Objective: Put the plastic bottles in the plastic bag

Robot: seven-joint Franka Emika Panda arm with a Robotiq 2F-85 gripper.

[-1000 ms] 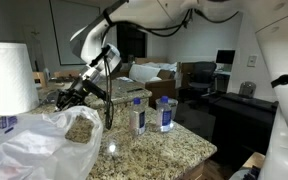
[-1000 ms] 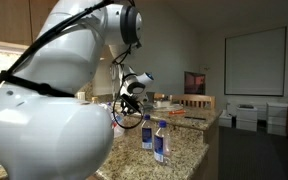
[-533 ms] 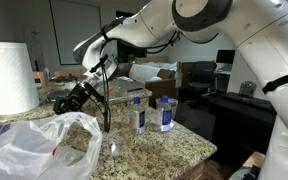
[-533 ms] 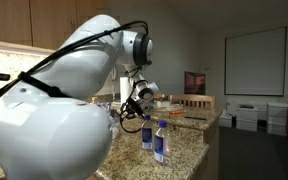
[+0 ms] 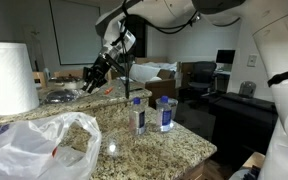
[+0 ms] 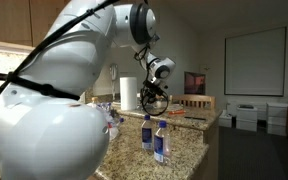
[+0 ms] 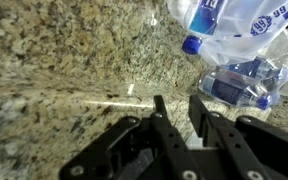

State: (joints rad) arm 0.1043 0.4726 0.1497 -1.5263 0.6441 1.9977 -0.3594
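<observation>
While the gripper [image 5: 92, 78] hangs above the granite counter [image 5: 174, 150], its fingers [image 7: 161, 118] stand apart with something between them. We see two plastic bottles [image 5: 137, 116] upright, side by side near the counter's edge, apart from the plastic bag [image 5: 39, 145] lying crumpled in front. In the wrist view, more blue-capped bottles [image 7: 234, 78] lie amid crinkled plastic; whether they're inside the bag, we cannot tell.

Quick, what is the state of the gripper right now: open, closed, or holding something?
Gripper: open by a narrow gap, holding something in the gap.
</observation>
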